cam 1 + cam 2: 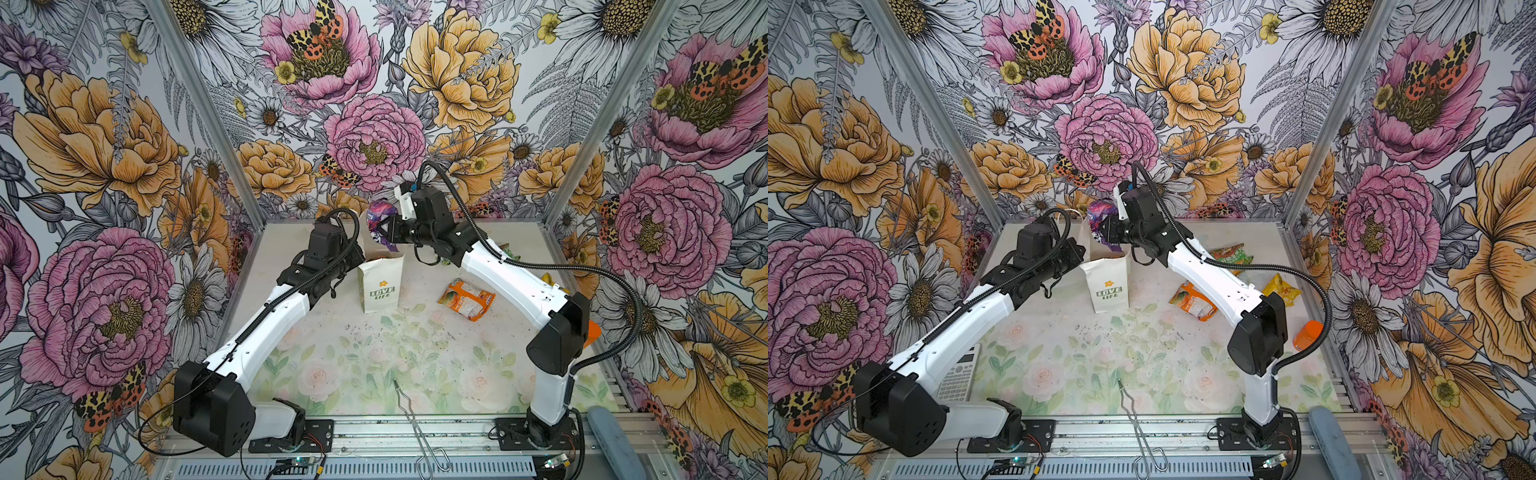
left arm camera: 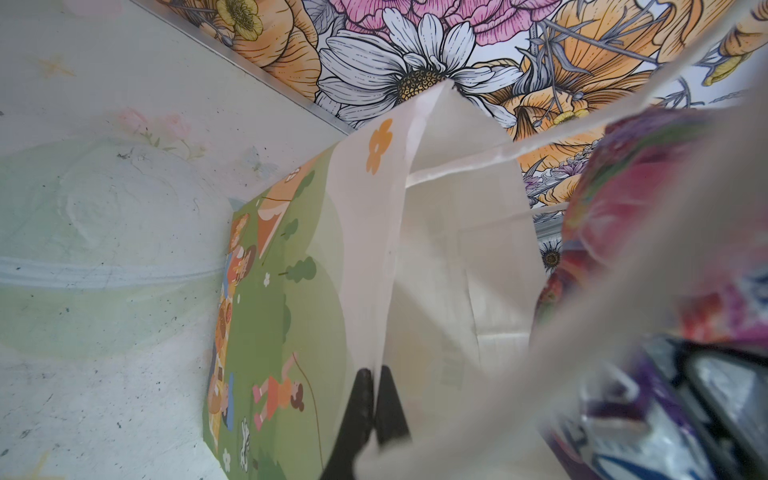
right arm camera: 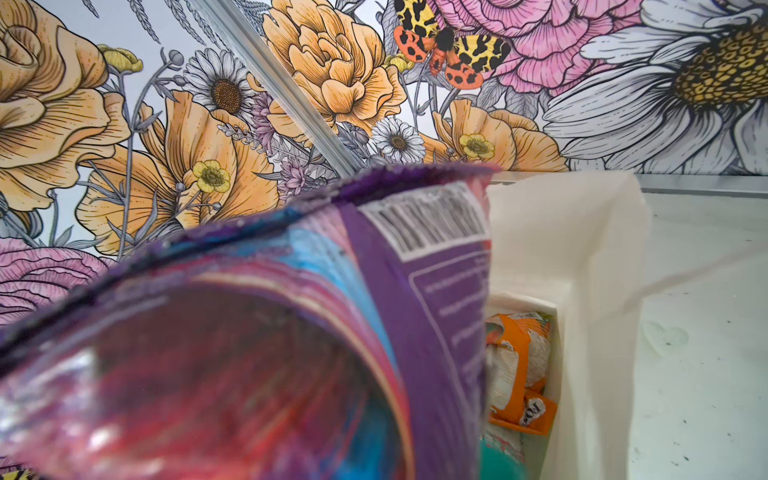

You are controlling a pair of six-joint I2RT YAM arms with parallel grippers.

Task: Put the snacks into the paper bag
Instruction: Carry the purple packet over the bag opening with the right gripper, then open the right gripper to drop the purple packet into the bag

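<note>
Purple packet hangs above the paper bag and its open mouth, just above centre in both top views. It is pinched between my right fingers, which are narrowly parted around it. My left fingers are squeezed together on the bag's rim. The bag stands upright on the counter; an orange-and-white packet lies to its right.

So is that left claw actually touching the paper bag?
Touching. The left wrist view shows the left gripper shut on the rim of the paper bag, paper pinched between its black fingers.
</note>
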